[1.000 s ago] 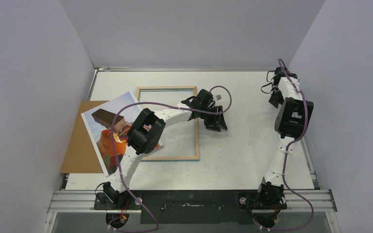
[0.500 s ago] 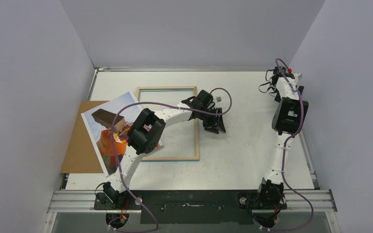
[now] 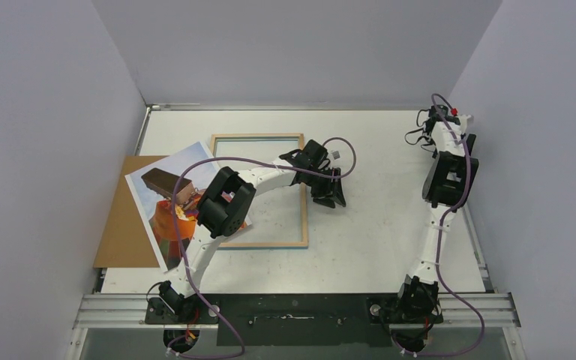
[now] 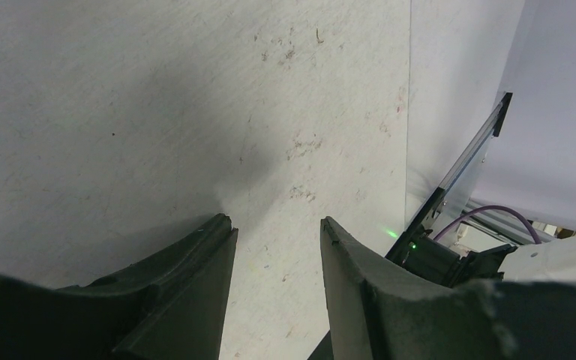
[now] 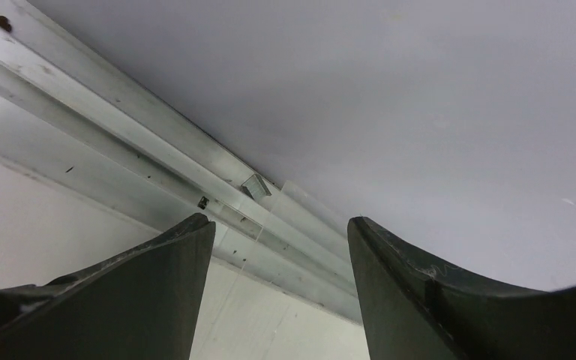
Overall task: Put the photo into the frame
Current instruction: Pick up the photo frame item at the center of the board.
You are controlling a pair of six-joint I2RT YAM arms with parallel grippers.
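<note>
Left gripper (image 4: 275, 223) and right gripper (image 5: 281, 222) both have jaws apart, empty

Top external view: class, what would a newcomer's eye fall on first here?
The bright orange balloon photo lies askew on the left, overlapping a brown board and the frame. That frame lies wood-coloured side up at centre. The left gripper hangs open just beyond its right rail.
</note>
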